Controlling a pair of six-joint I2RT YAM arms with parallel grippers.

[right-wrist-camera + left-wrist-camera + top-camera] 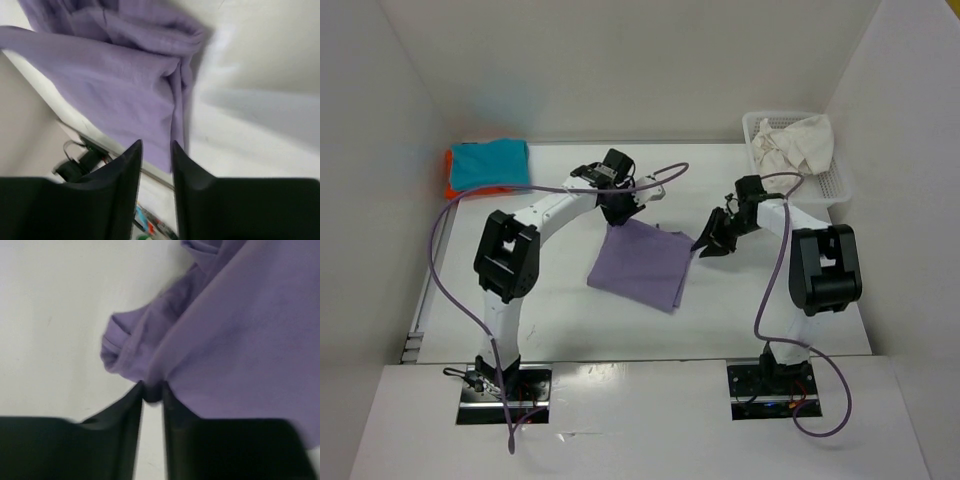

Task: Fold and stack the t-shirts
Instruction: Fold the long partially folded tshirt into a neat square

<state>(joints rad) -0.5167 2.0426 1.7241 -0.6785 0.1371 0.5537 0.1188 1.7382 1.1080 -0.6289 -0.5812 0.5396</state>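
The lavender t-shirt (640, 265) lies folded into a rough square in the middle of the table. My left gripper (618, 208) is at its far left corner. In the left wrist view that gripper (151, 389) has its jaws a little apart, and a bunched nub of the lavender t-shirt (240, 340) sits between the tips. My right gripper (708, 240) is just off the shirt's right corner. It is open (156, 145), and the lavender edge (115, 90) lies beyond its tips with nothing between them. A teal t-shirt (490, 163) lies folded on an orange one (449, 186) at the back left. The off-white t-shirt (798, 140) is crumpled in the basket.
A white mesh basket (835, 185) stands at the back right against the wall. White walls close in the table on three sides. Purple cables (440, 270) loop off both arms. The arm bases (505, 385) sit at the near edge.
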